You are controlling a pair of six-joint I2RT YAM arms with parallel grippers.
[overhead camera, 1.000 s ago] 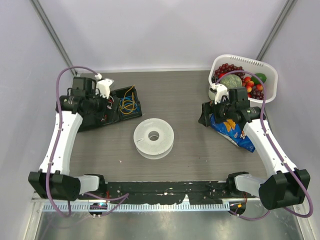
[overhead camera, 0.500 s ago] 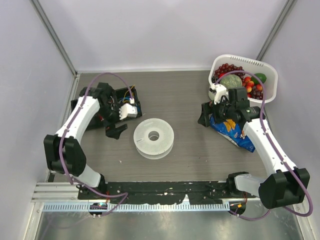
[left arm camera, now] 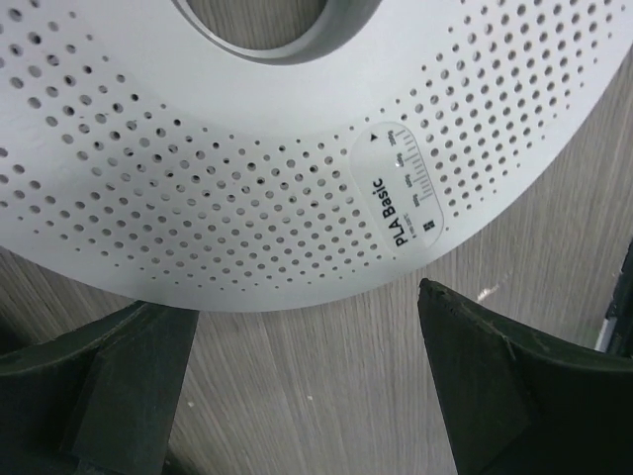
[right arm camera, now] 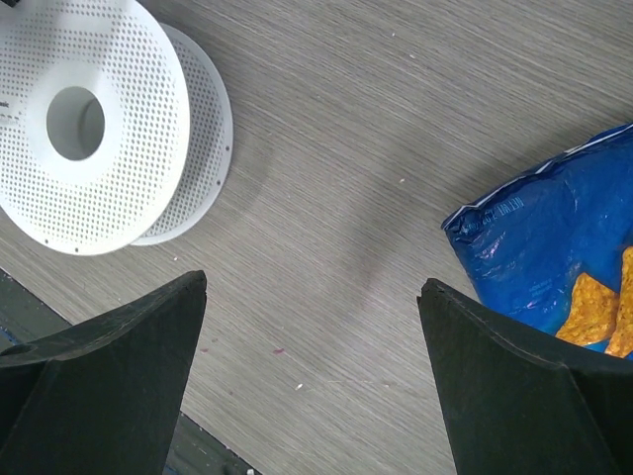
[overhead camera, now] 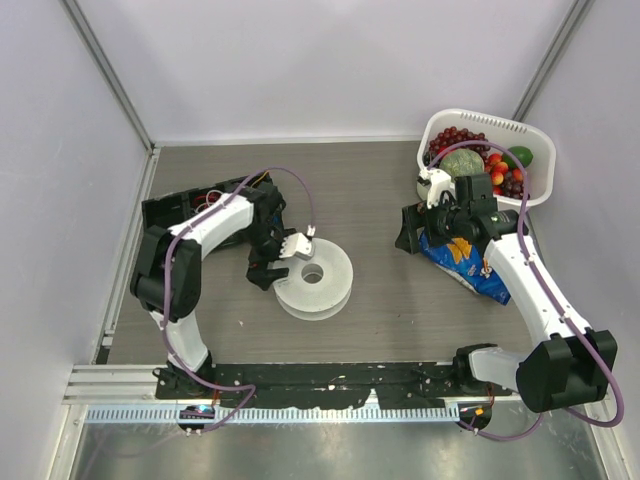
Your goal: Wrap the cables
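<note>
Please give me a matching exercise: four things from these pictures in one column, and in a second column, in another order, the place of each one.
Things
1. spool
2. snack bag
3. basket
4. left gripper

Places
A. far right corner of the table
B. middle of the table, lying flat
C. right side, partly under the right arm
D. at the spool's left edge, jaws open

Pairs: 1-B, 2-C, 3-A, 4-D
</note>
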